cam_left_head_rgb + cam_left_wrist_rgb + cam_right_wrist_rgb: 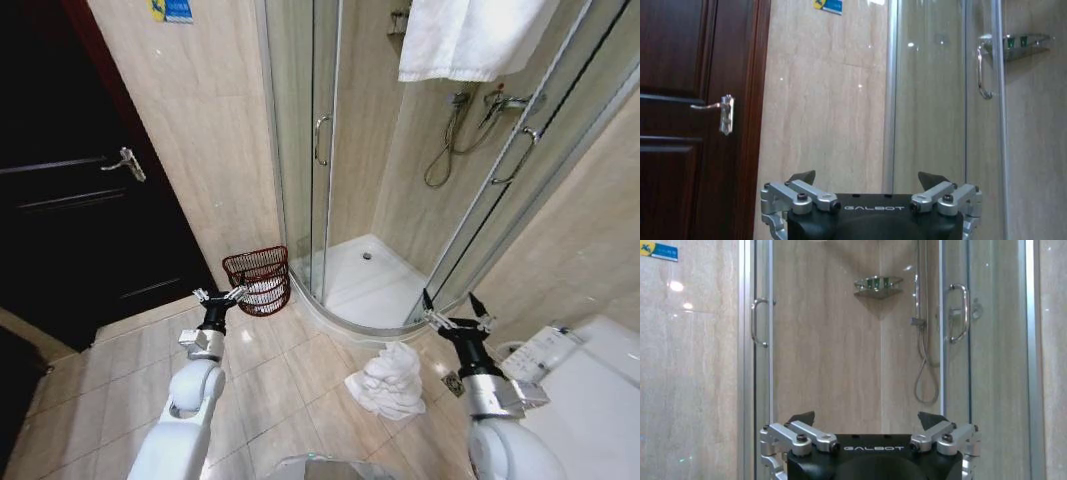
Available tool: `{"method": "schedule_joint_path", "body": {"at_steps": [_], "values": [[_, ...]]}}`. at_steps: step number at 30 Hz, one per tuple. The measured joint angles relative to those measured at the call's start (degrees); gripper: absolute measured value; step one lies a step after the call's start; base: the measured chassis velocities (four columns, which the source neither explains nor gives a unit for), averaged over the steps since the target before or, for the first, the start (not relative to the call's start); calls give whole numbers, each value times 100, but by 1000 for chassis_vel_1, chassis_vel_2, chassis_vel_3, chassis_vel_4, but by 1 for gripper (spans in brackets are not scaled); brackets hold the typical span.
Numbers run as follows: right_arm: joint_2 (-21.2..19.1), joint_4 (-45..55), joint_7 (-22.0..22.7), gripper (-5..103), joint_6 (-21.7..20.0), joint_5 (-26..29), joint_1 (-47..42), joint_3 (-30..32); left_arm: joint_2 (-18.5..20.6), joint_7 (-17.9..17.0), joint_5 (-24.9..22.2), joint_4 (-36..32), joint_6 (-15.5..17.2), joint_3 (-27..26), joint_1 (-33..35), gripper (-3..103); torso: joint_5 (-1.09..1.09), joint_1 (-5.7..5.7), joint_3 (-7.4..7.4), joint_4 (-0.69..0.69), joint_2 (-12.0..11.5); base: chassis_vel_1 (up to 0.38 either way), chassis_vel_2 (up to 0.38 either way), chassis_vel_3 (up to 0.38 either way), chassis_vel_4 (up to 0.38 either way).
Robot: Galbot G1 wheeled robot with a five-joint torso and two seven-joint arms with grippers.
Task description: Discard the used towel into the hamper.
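Note:
A crumpled white towel (388, 380) lies on the tiled floor in front of the shower, between my two arms and nearer the right one. The hamper (259, 279), a small dark reddish-brown wire basket, stands on the floor against the wall left of the shower, with something white inside it. My left gripper (220, 295) (867, 179) is raised and open, just left of the hamper and holding nothing. My right gripper (453, 305) (867, 419) is also raised and open, up and to the right of the towel, empty.
A glass corner shower (372, 280) with a curved raised base stands ahead. A white towel (470, 38) hangs over its top rail. A dark wooden door (70, 180) is at the left. A white toilet (590, 380) sits at the right, close to my right arm.

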Motion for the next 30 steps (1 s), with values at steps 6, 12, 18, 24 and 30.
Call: {"method": "schedule_joint_path", "body": {"at_steps": [6,12,18,24,30], "values": [[4,89,138,100,1,6,21,19,40,84,10,-131,35,-46,99,100,0,80,102,-1,180,0,0,0,0],[4,138,240,100,-6,29,62,-1,203,194,-131,-262,67,-31,194,100,0,146,191,0,335,0,0,0,0],[3,255,426,100,-91,15,37,-2,284,228,-185,-336,92,-18,222,100,0,230,296,0,524,0,0,0,0],[-15,368,583,100,-237,4,2,3,272,228,-203,-343,95,-8,238,100,0,315,390,0,706,0,0,0,0],[-82,418,648,100,-298,0,14,-4,267,226,-215,-349,93,-11,268,100,0,384,479,0,863,0,0,0,0]]}}
